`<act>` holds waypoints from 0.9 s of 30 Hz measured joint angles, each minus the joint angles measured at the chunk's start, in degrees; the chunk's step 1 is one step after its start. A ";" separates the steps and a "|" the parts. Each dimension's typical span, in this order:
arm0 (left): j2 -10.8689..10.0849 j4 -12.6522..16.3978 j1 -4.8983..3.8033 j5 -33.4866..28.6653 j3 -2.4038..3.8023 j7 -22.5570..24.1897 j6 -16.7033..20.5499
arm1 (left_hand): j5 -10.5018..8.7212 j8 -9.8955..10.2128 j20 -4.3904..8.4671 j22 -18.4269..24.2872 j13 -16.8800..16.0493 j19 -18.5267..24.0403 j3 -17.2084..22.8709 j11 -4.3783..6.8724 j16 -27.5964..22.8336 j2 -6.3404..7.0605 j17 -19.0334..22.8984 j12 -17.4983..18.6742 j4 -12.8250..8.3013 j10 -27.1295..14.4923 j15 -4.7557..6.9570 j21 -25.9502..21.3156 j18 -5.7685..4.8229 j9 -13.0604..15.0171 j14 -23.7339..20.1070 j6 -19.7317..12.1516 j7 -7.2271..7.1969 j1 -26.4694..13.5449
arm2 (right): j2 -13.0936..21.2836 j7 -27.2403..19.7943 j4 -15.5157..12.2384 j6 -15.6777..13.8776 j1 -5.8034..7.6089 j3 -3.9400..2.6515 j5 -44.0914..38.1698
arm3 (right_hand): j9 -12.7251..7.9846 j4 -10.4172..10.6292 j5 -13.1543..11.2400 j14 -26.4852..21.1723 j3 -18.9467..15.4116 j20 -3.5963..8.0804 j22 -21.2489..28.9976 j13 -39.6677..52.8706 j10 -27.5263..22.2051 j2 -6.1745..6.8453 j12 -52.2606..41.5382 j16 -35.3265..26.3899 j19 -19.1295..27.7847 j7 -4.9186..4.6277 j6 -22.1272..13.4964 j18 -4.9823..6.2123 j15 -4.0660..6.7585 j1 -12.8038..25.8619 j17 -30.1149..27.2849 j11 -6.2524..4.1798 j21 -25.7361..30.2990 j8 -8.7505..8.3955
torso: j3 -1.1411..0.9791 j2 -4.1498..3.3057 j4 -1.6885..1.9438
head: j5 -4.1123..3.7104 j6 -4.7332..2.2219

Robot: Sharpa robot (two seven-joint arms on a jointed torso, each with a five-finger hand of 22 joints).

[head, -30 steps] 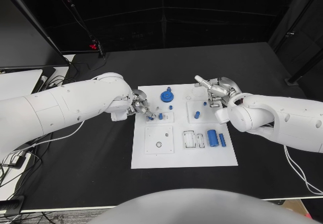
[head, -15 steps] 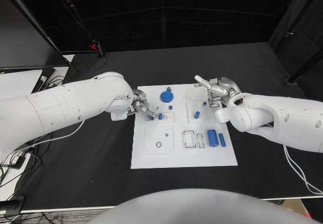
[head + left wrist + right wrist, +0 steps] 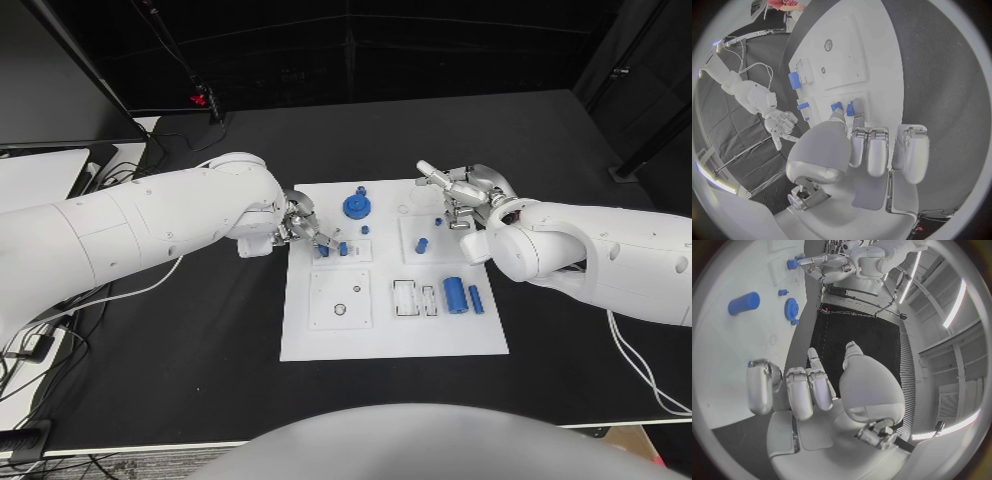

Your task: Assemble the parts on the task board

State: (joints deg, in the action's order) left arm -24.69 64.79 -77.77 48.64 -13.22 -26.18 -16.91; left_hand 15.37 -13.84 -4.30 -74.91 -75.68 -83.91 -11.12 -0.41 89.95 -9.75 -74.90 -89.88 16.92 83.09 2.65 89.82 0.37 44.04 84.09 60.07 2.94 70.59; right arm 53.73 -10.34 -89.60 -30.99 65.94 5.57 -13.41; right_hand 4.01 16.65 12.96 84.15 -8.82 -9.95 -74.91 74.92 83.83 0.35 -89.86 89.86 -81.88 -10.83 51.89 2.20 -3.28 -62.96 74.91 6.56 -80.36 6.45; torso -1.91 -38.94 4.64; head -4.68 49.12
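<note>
Head view: white rectangular task board (image 3: 392, 330) lying flat at the middle of the black bench (image 3: 173, 330), carrying small blue plastic parts. Item, blue gear-shaped disc (image 3: 358, 208) near the board's far edge; item, two small blue pegs (image 3: 333, 250) in a raised oblong block at the board's left side; item, short blue pin (image 3: 423, 244) in the block right of centre; item, blue cylinder (image 3: 456, 293) with a slimmer blue bar (image 3: 476, 299) beside it near the right edge, next to empty rectangular slots, probably their seats. Left hand (image 3: 300, 230) silver, fingertips down just beside the two pegs, whether touching cannot be told here. Right hand (image 3: 459, 194) silver, poised over the board's far right corner, fingers apart, nothing in it. Left wrist view: left hand (image 3: 870, 150) with fingers extended side by side and thumb reaching forward, tips at the two small blue pegs (image 3: 843, 107); contact looks likely, a firm hold cannot be confirmed; the pose suggests a peg being pressed or steadied in its block. Right wrist view: right hand (image 3: 811, 390) with fingers loosely spread over bare white board, empty; blue cylinder (image 3: 743, 303) and blue gear-shaped disc (image 3: 791, 309) lie well ahead of it, apparently awaiting pickup.
</note>
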 measured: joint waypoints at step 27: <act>-1.53 1.45 0.17 1.02 -0.09 2.13 0.99 | -4.52 -3.53 -0.42 0.00 0.74 0.00 -5.41 0.03 0.00 0.22 0.00 0.07 -0.10 0.84 -0.59 0.00 0.00 1.92 -0.19 -2.45 0.78 -7.02 | -0.05 0.02 0.14 -0.03 -0.01 0.00 0.00 | 0.00 0.00 0.00 0.00 0.00 0.00 0.00 0.00 0.00 0.00 0.00 0.00 0.00 0.00 0.00 0.00 0.00 0.00 0.00 0.00 0.00 -0.01 | 0.00 0.02 0.03 | 0.00 -0.20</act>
State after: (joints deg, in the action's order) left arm -26.21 66.24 -77.61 49.66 -13.31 -24.04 -15.92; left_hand 10.85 -17.37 -4.71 -74.91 -74.94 -83.91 -16.52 -0.38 89.95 -9.53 -74.90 -89.80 16.82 83.93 2.06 89.82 0.37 45.96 83.90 57.62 3.72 63.57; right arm 53.68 -10.32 -89.46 -31.02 65.93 5.57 -13.41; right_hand 4.02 16.65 12.96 84.15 -8.81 -9.95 -74.91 74.92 83.83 0.36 -89.86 89.86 -81.88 -10.83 51.89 2.20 -3.28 -62.96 74.90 6.55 -80.36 6.44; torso -1.91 -38.92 4.67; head -4.68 48.92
